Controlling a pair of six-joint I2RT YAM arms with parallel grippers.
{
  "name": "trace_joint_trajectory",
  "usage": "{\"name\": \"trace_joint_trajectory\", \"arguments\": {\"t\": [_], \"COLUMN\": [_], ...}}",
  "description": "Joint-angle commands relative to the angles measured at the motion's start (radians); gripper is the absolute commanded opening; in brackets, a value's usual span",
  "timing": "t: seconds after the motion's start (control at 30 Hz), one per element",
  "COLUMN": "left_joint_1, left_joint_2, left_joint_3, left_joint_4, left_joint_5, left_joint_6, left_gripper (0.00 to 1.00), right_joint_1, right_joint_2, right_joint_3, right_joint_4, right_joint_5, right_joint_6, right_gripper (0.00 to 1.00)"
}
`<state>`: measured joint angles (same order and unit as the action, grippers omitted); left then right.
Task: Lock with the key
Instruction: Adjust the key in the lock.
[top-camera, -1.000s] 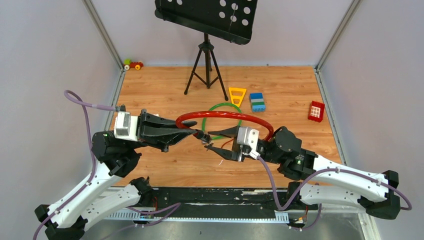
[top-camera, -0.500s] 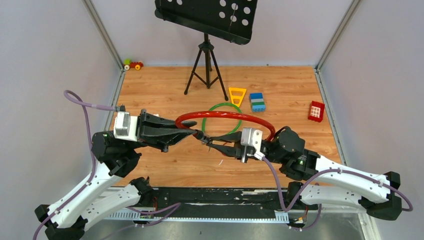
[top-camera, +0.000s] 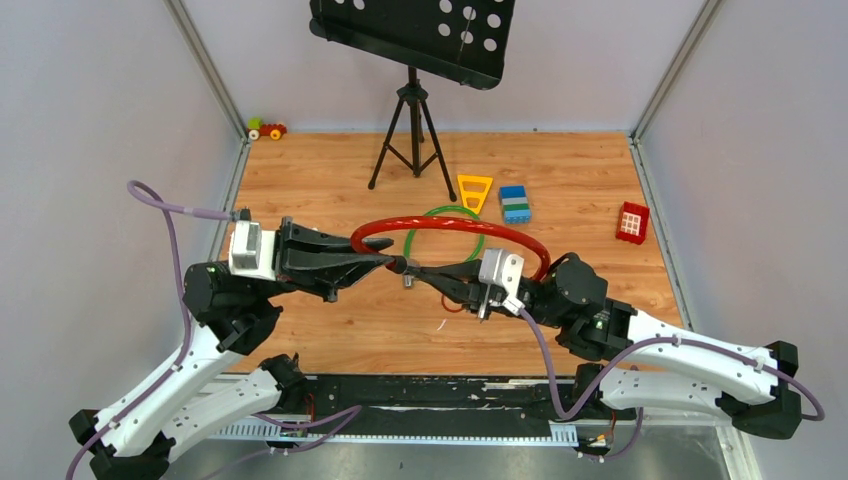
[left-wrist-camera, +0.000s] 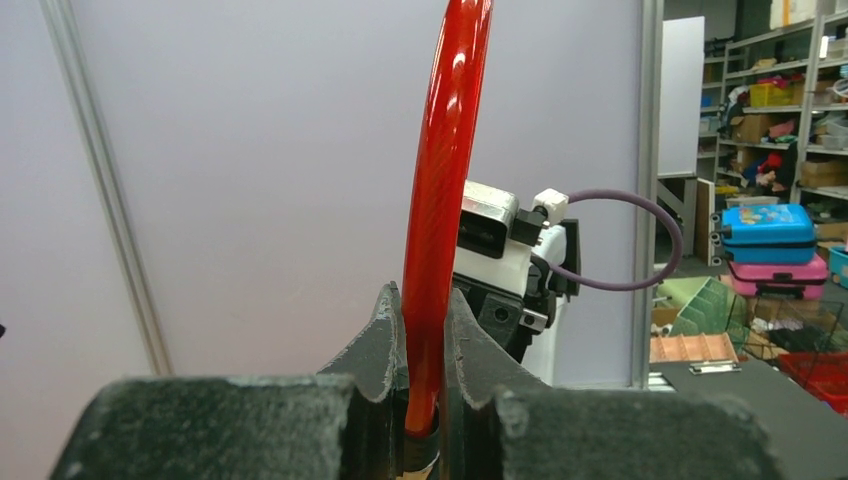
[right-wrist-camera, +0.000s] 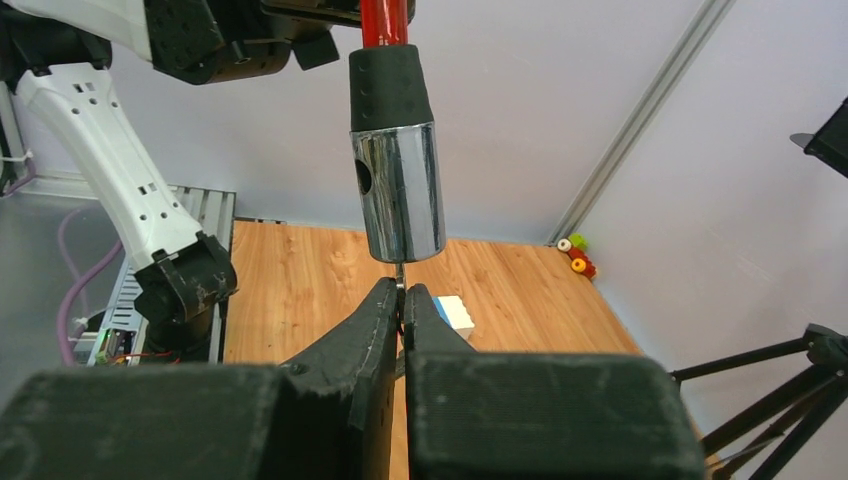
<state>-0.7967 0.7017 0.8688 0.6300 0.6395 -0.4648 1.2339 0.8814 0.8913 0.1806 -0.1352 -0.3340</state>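
Right jaws: right gripper (right-wrist-camera: 401, 300) pinched nearly closed on the key (right-wrist-camera: 399, 275). Only a thin silvery sliver shows past the tips.
Key: in mid-air over the table (top-camera: 330, 180), sticking out of the chrome lock barrel (right-wrist-camera: 400, 190) at the end facing the right gripper. Can't tell how deep it sits.
Left jaws: left gripper (left-wrist-camera: 423, 310) clamped narrow on the red cable (left-wrist-camera: 445, 150), just behind the black sleeve (right-wrist-camera: 389, 88) that caps the barrel.
Around: barrel sits between the two grippers. The red cable arcs away behind, and a green cable (top-camera: 441, 210) lies looped on the table.
Step, my read: key gripped, turn comes next.
Risk 1: tiny grip area, so the tips may slip round the key instead of turning it.
Risk 2: the cable flexes and is held only behind the sleeve. The barrel may twist with the key, so no lock.
Risk 3: an off-axis wrist roll could bend the key or drag it out.
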Motion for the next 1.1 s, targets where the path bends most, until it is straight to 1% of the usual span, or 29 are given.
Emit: {"name": "trace_joint_trajectory", "arguments": {"t": [0.0,0.13,0.27,0.33,0.4,0.57,0.7,0.9,1.07], "left_joint_1": [-0.001,-0.001,-0.001,-0.001,-0.001,-0.001,-0.001,-0.001,-0.002], "left_joint_2": [-0.014,-0.019,-0.015,-0.013,-0.011,-0.015,-0.018,-0.034,-0.029], "left_joint_3": [0.045,0.044,0.045,0.045,0.045,0.04,0.051,0.058,0.064], "left_joint_4": [-0.012,-0.023,-0.013,-0.006,-0.004,-0.038,-0.136,-0.25,-0.305], "left_joint_5": [-0.072,-0.087,-0.074,-0.072,-0.084,-0.154,-0.239,-0.372,-0.432], "left_joint_6": [0.028,0.035,0.03,0.026,0.024,0.038,0.07,0.12,0.114], "left_gripper": [0.0,0.0,0.0,0.0,0.0,0.0,0.0,0.0,0.0], "right_joint_1": [-0.003,-0.005,-0.004,-0.003,-0.004,-0.003,-0.003,0.004,0.024], "right_joint_2": [-0.006,-0.028,-0.04,-0.036,-0.029,-0.006,0.019,0.05,0.078], "right_joint_3": [0.01,-0.02,-0.011,-0.003,0.001,-0.005,-0.008,-0.008,-0.01], "right_joint_4": [0.078,0.107,0.075,0.06,0.061,0.111,0.164,0.198,0.229], "right_joint_5": [0.077,0.056,-0.03,-0.035,0.016,0.218,0.299,0.397,0.486], "right_joint_6": [-0.011,0.002,0.021,0.023,0.016,-0.024,-0.039,-0.074,-0.121], "right_gripper": [0.0,0.0,0.0,0.0,0.0,0.0,0.0,0.0,0.0]}}
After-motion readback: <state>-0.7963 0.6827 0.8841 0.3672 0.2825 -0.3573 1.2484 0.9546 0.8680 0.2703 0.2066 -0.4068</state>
